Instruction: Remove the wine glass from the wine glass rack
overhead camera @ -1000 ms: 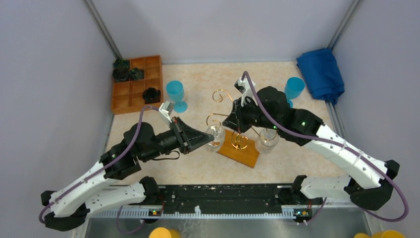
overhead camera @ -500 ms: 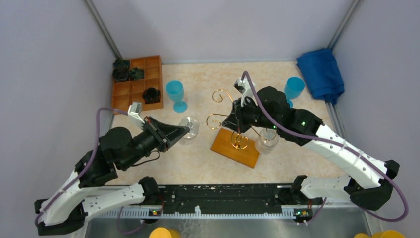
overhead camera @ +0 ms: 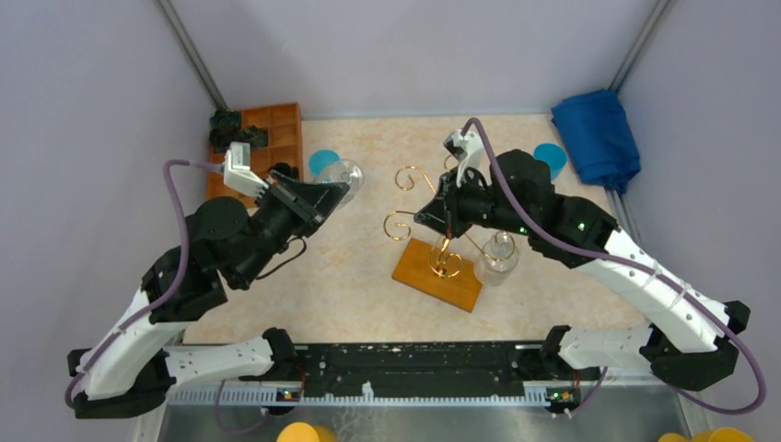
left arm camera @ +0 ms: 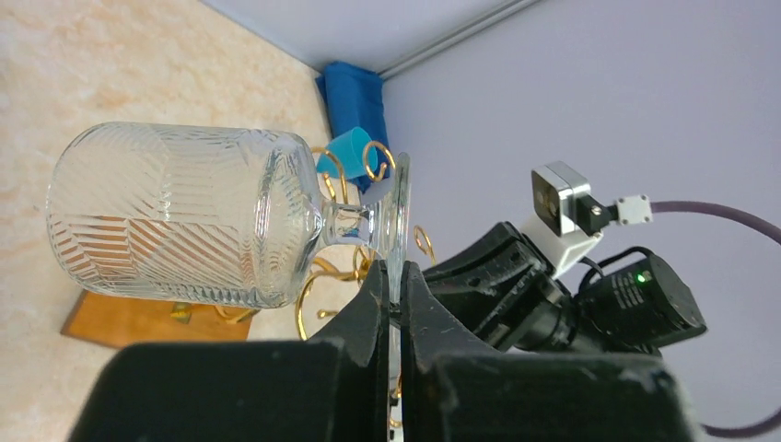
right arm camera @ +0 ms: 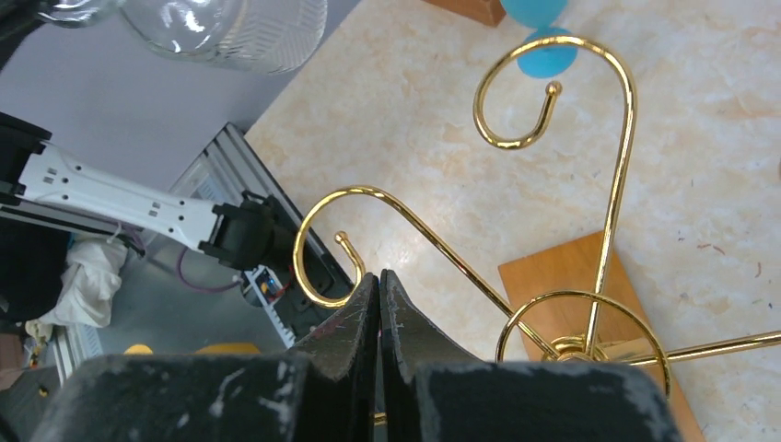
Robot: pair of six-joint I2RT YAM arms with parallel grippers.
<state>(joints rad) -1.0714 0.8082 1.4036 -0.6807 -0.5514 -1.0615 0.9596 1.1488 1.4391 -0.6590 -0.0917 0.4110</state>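
My left gripper (overhead camera: 324,195) is shut on the flat foot of a clear ribbed wine glass (overhead camera: 343,174). It holds the glass on its side in the air, well left of the wine glass rack (overhead camera: 440,276). In the left wrist view my fingertips (left arm camera: 394,281) pinch the foot and the bowl (left arm camera: 175,226) points left. My right gripper (overhead camera: 435,215) is shut at the top of the gold rack. In the right wrist view (right arm camera: 379,276) a bit of gold wire shows between its fingers, beside a scroll arm (right arm camera: 553,83). A second wine glass (overhead camera: 498,257) hangs on the rack's right side.
An orange compartment tray (overhead camera: 276,120) with black parts stands at the back left. A blue goblet (overhead camera: 321,161) stands just behind the held glass. Another blue cup (overhead camera: 551,156) and a blue cloth (overhead camera: 597,138) are at the back right.
My left gripper has carried the wine glass off the rack, leftward, up and back, to beside the blue goblet. My right gripper has shifted slightly; the rack has stayed put.
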